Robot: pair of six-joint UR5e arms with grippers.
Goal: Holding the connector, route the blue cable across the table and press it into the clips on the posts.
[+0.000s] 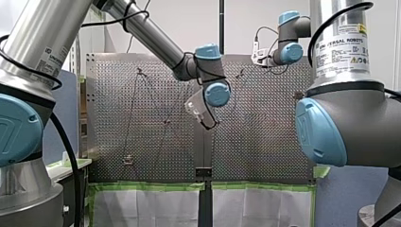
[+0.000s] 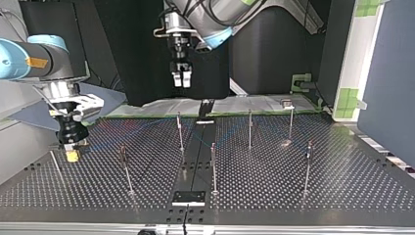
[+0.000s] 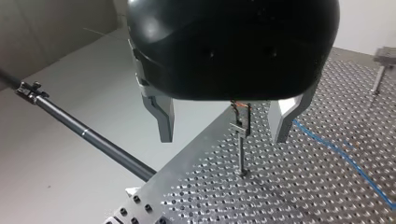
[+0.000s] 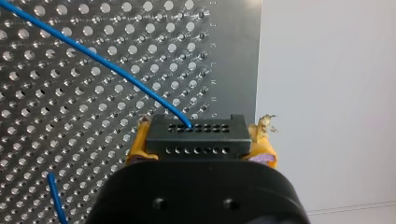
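Perforated steel bench [image 2: 293, 186]; white "UNIVERSAL ROBOTS" label [image 1: 341, 47] on my right arm [image 1: 350, 113]; right tool [image 4: 201, 144] clenches black multi-hole plastic connector [image 4: 196, 133]; left tool [image 3: 223, 135] hangs raised, released.

The table [image 4: 93, 121] is dull perforated metal. The blue cable [image 4: 70, 44] has a smooth plastic jacket; the connector [image 4: 196, 137] is matt black plastic. The pads [image 4: 139, 145] of my right gripper [image 4: 198, 142] are yellow, rubbery, frayed. My left gripper [image 3: 223, 140] has a smooth black shell and bare metal fingers [image 3: 163, 119]. At the front view's six o'clock, green tape [image 1: 151, 187] edges a white matt sheet [image 1: 142, 208].
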